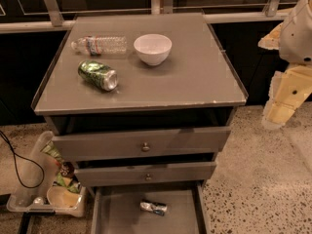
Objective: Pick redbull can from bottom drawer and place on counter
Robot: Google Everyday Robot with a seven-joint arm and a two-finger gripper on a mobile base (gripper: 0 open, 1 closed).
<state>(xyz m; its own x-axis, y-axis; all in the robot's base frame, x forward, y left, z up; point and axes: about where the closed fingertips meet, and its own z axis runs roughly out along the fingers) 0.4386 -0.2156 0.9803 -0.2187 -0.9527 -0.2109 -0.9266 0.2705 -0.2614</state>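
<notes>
Redbull can point(153, 207), seemingly sideways, in bottom drawer point(117, 214), far below-left of pincer point(279, 110); grip unclear.

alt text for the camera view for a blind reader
A redbull can lies on its side in the open bottom drawer, with the robot's hand off to the right beside the counter. On the counter sit a white bowl, a green can and a plastic bottle, both lying down.

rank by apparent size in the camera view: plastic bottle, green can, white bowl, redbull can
1. plastic bottle, longest.
2. white bowl and green can look alike, so unranked.
3. redbull can, smallest, in the bottom drawer, perhaps partly from distance.
The gripper hangs right of the counter.
</notes>
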